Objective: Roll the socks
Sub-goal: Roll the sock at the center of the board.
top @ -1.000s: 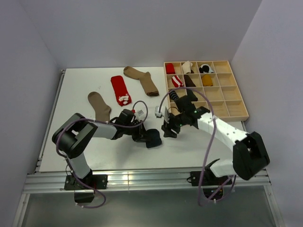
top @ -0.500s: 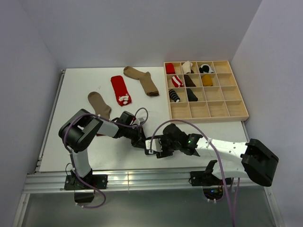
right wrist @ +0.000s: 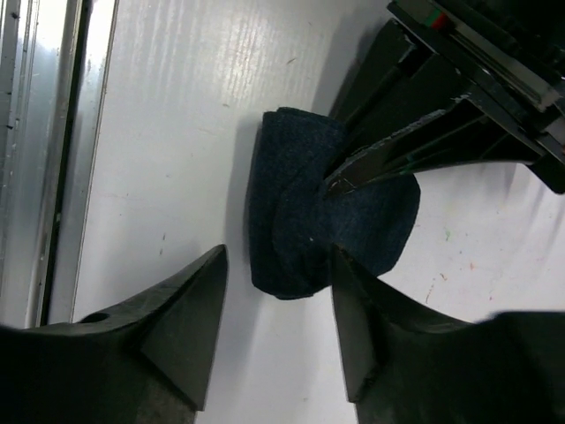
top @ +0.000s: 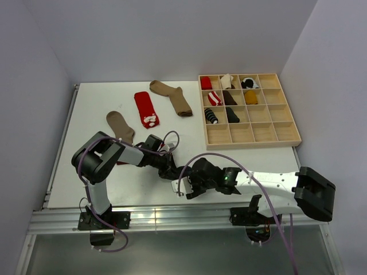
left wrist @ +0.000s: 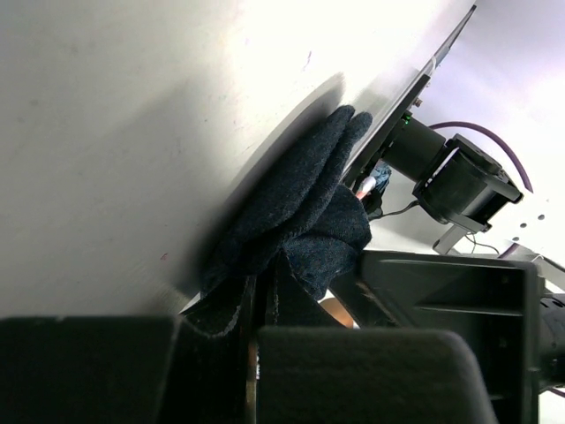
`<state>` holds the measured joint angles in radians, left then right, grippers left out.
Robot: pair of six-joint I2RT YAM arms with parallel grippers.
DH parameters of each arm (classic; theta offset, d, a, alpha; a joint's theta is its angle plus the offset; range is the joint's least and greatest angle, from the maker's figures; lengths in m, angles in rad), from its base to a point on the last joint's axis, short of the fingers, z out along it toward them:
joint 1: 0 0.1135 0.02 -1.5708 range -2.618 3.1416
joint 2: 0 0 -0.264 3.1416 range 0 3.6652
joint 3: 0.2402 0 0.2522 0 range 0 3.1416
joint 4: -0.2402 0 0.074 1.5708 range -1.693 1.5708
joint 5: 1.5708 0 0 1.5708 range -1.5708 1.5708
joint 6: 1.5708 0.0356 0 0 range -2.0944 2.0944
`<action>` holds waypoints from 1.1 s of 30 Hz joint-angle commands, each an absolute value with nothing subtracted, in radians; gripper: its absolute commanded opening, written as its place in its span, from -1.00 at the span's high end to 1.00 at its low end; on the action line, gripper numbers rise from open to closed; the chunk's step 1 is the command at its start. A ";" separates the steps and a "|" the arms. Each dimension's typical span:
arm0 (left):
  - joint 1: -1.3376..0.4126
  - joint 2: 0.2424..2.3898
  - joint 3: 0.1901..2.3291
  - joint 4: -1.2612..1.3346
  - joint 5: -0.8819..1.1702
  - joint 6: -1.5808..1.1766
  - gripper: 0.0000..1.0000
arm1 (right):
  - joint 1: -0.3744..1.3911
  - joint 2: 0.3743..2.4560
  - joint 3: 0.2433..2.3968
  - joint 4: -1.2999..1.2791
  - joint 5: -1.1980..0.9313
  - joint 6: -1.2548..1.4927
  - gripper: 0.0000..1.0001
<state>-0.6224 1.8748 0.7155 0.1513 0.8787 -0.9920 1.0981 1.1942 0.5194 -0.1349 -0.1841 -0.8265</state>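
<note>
Two tools, left tool (top: 171,171) clamped on navy sock (right wrist: 300,221), right tool (right wrist: 278,265) part-open over it.

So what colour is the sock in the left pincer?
Dark navy; the sock shows best in the right wrist view.

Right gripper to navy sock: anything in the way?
Nothing visible. The navy sock lies partly between the fingers of the open right gripper. The left gripper clamps the sock's far side, outside the right one's path.
</note>
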 commanded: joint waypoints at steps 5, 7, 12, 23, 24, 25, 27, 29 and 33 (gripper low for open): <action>-0.618 1.933 0.687 0.008 0.727 -0.959 0.99 | 1.115 1.291 0.589 -0.147 -0.161 -0.798 -0.01; -0.618 1.930 0.687 0.008 0.727 -0.960 0.99 | 1.114 1.319 0.595 -0.143 -0.160 -0.795 0.04; -0.618 1.913 0.677 0.040 0.738 -0.980 0.97 | 1.103 1.354 0.618 -0.152 -0.170 -0.781 0.23; -0.614 1.729 0.632 0.086 0.575 -1.023 0.59 | 0.836 1.581 0.977 -0.648 -0.537 -0.818 0.39; -0.614 1.717 0.626 0.095 0.560 -1.028 0.51 | 0.801 1.607 1.004 -0.685 -0.563 -0.822 0.39; -0.615 1.703 0.617 0.097 0.539 -1.029 0.46 | 0.787 1.664 1.055 -0.753 -0.586 -0.840 0.39; -0.615 1.668 0.606 0.107 0.489 -1.028 0.44 | 0.769 1.718 1.100 -0.814 -0.610 -0.860 0.39; -0.614 1.626 0.586 0.118 0.439 -1.026 0.42 | 0.746 1.790 1.156 -0.879 -0.643 -0.874 0.39; -0.614 1.523 0.537 0.138 0.318 -1.014 0.29 | 0.718 1.897 1.248 -0.972 -0.673 -0.890 0.39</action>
<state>-0.6167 1.5990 0.5793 0.1570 0.4946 -1.0405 0.7395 1.8393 1.2057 -0.8036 -0.6510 -0.8520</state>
